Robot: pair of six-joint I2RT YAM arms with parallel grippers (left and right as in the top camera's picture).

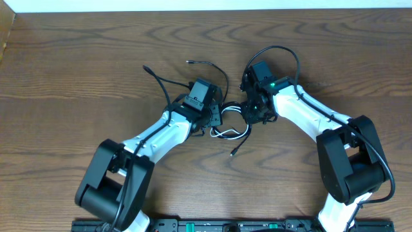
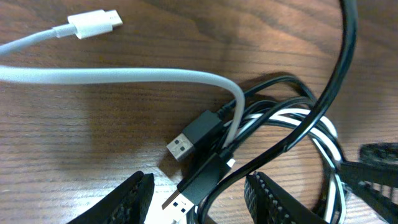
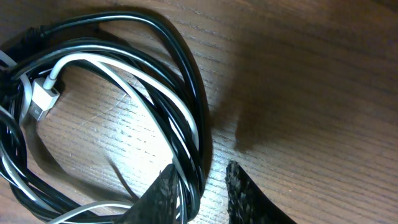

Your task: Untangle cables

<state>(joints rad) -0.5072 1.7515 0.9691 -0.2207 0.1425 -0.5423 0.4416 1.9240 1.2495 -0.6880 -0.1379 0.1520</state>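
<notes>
Three cables (image 1: 233,129) lie knotted on the table (image 1: 77,64), about midway between its left and right edges. The white cable (image 2: 155,78) threads through two black ones. From where I stand the left gripper (image 2: 199,183) is released, straddling a black plug (image 2: 210,173). The right gripper (image 3: 200,169) is released too, its jaws narrowly parted beside the black loops (image 3: 186,93).

Black and white cables (image 2: 202,127), brown woodgrain table (image 1: 77,77)
</notes>
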